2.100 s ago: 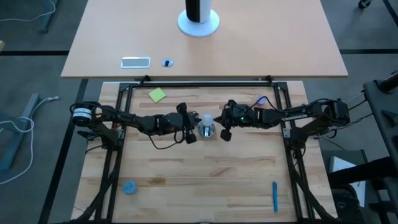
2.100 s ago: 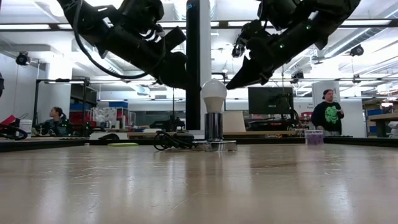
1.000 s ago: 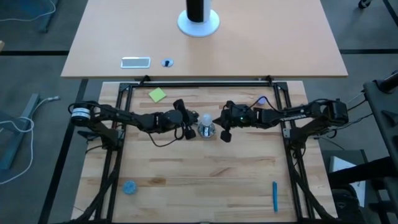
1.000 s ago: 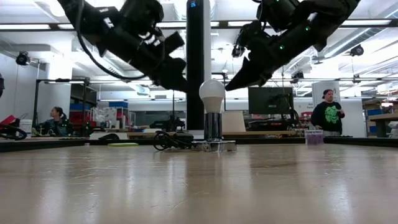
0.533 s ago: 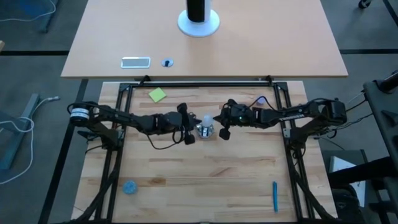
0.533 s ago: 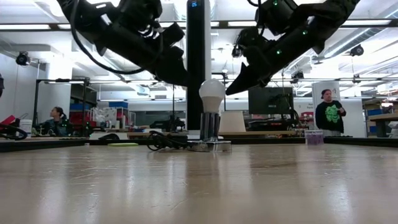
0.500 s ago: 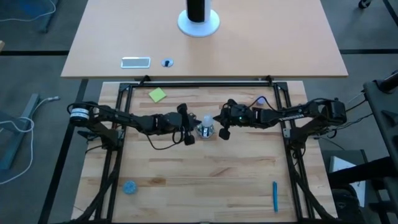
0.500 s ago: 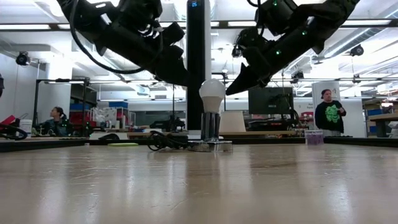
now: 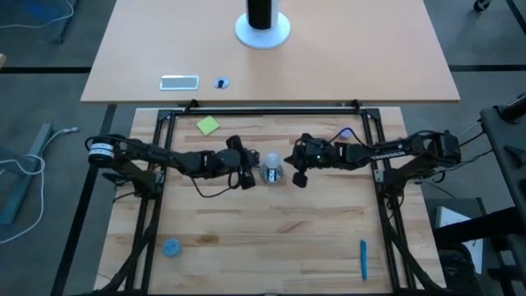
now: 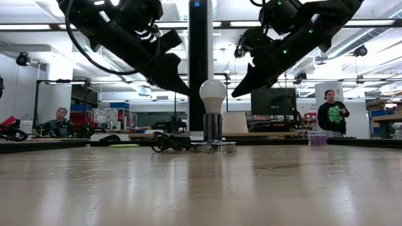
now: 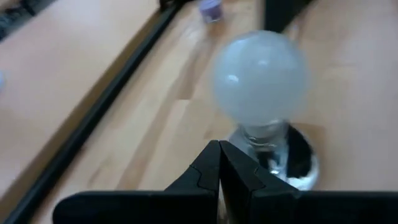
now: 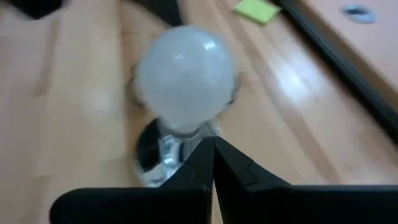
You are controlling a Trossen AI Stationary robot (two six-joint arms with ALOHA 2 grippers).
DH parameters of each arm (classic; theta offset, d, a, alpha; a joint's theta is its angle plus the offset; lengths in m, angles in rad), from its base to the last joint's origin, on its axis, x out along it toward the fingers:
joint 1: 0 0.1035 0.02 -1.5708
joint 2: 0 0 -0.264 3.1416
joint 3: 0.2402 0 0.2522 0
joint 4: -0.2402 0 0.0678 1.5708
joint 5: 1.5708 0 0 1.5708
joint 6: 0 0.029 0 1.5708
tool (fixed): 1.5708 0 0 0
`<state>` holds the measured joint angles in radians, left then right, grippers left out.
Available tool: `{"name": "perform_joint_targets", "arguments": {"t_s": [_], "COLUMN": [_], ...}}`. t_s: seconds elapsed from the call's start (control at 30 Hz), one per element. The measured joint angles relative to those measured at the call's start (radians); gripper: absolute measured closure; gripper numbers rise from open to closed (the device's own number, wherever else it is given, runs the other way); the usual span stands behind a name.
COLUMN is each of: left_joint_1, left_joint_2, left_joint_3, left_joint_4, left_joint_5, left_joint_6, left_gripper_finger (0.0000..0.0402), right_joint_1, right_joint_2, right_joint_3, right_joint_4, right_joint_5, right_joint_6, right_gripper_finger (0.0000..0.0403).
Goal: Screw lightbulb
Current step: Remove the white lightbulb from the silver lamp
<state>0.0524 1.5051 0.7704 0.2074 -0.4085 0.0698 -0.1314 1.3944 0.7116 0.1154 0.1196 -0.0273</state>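
Bulb (image 9: pixel 272 159) sits upright in the silver socket (image 10: pixel 213 145), about mid-table, a bit toward the far edge. Socket's black cord (image 10: pixel 168 142) lies on the table on its left in the low view.

Left gripper (image 9: pixel 246 170) is just left of the bulb, fingers pressed together, nothing in them. Left wrist view: both fingers (image 11: pixel 219 171) meet in a point aimed at the bulb's neck; bulb (image 11: pixel 260 76) and socket (image 11: pixel 297 163) are just ahead of the tips, contact can't be told.

Right gripper (image 9: pixel 299 168) is just right of the bulb, fingers also fully together and empty. Right wrist view: tips (image 12: pixel 211 158) point at the base of the bulb (image 12: pixel 186 70) from the other side; touching or not, can't tell.

Low view: both arms come down from above, left gripper (image 10: pixel 178 85) and right gripper (image 10: pixel 242 88) flank the bulb (image 10: pixel 213 95) at about globe height, a small gap showing on each side.

Elsewhere on the table: green note (image 9: pixel 208 125) near the far-left corner, blue disc (image 9: pixel 171 247) near the near-left corner, blue pen (image 9: pixel 363 258) near the near-right corner.
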Motion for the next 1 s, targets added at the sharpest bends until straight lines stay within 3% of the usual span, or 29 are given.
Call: {"name": "perform_joint_targets", "arguments": {"t_s": [0.13,0.43,0.73,1.0], "left_joint_1": [0.015,0.018,0.004,0.000], "left_joint_2": [0.019,0.047,0.046,0.023], "left_joint_3": [0.000,0.000,0.000,0.000], "left_joint_4": [0.043,0.130,0.139,0.065], "left_joint_5": [-0.013,0.075,0.187,0.124], "left_joint_6": [0.019,0.043,0.042,0.015], "left_gripper_finger": [0.0401,0.0401,0.0401,0.0401], "right_joint_1": [0.001,0.000,-0.007,-0.007], "right_joint_2": [-0.009,0.022,0.031,0.023], "right_joint_3": [0.000,0.000,0.001,0.001], "right_joint_4": [0.002,0.110,0.109,0.049], "right_joint_5": [-0.093,-0.093,0.044,0.038], "right_joint_6": [0.003,-0.001,-0.009,-0.008], "right_gripper_finger": [0.0403,0.0403,0.0403,0.0403]}}
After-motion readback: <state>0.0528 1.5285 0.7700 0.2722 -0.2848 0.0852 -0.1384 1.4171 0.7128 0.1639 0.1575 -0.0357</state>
